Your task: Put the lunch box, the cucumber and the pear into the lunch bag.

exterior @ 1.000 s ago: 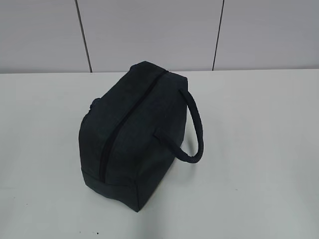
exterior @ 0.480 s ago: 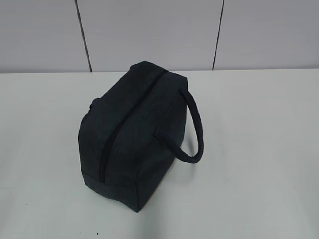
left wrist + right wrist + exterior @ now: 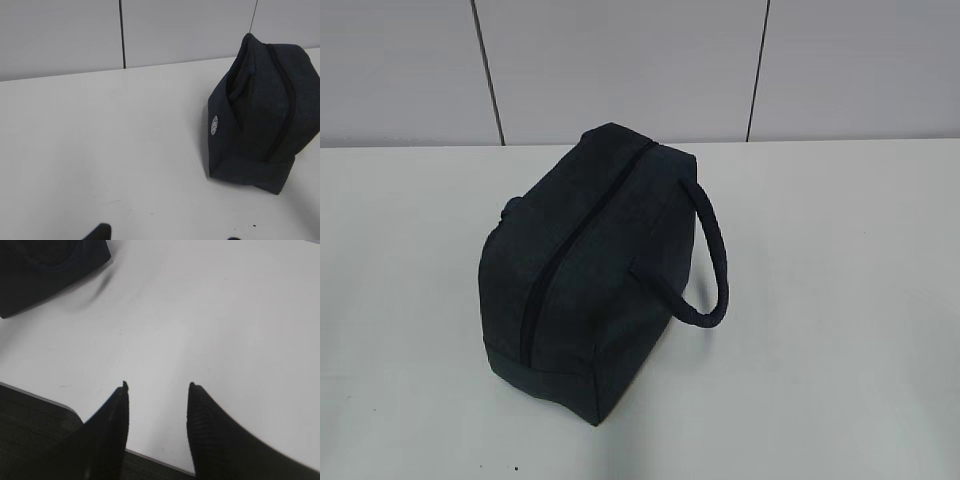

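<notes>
Exterior view, bag: the lunch bag (image 3: 585,280) sits left of centre on the white table (image 3: 840,300), its zipper (image 3: 545,275) running from upper right to lower left and looking closed along its visible length.
Exterior view, handle: the padded loop handle (image 3: 713,262) hangs off the bag's right side.
Exterior view, other items: no lunch box, cucumber or pear shows anywhere; neither arm is in this frame.
Left wrist view, bag: the lunch bag fills the right edge, end panel facing the camera, with a small pale round mark (image 3: 214,125) on it.
Left wrist view, hand: the left gripper (image 3: 165,237) shows only two dark fingertips at the bottom edge, set well apart with nothing between them, well away from the bag.
Right wrist view, hand: the right gripper (image 3: 156,410) stands with fingers apart and empty above the table's near edge; a corner of the bag sits at upper left.
Progress: judging by the shut zipper and absent items, packing looks finished.
</notes>
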`<state>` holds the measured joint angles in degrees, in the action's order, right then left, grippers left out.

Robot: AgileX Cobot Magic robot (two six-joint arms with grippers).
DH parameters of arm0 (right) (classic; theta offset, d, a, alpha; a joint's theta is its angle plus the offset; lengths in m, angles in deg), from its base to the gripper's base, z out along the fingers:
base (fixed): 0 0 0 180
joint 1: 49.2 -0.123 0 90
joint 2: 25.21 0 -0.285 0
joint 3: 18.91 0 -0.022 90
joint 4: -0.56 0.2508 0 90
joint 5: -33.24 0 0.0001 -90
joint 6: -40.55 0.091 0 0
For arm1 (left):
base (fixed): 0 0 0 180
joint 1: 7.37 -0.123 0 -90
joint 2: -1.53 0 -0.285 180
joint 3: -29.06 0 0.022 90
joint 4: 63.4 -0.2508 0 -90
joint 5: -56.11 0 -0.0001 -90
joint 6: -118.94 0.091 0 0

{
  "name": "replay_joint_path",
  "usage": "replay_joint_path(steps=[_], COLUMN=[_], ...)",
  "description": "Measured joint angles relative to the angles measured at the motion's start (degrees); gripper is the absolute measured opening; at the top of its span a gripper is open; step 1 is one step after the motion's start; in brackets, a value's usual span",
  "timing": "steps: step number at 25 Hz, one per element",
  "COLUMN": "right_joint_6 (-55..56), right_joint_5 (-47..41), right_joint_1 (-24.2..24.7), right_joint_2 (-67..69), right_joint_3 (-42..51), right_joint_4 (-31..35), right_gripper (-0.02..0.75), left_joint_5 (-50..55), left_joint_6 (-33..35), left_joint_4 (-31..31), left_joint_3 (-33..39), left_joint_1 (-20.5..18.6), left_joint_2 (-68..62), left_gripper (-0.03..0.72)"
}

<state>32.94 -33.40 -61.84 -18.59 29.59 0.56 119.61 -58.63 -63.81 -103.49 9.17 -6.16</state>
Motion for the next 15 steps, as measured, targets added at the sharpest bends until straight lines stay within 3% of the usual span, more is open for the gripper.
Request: replay_joint_path(steps=[10, 15], right_joint_6=[0.0, 0.0], right_joint_5=[0.2, 0.3], right_joint_1=[0.0, 0.0], right_joint_2=[0.0, 0.0], right_joint_3=[0.0, 0.0], right_joint_4=[0.0, 0.0], right_gripper=[0.313, 0.313], left_joint_5=[0.0, 0.0], left_joint_6=[0.0, 0.0], left_joint_4=[0.0, 0.0], left_joint_3=[0.0, 0.0], left_joint_1=[-0.1, -5.7], left_joint_2=[0.1, 0.9], left_gripper=[0.359, 0.316])
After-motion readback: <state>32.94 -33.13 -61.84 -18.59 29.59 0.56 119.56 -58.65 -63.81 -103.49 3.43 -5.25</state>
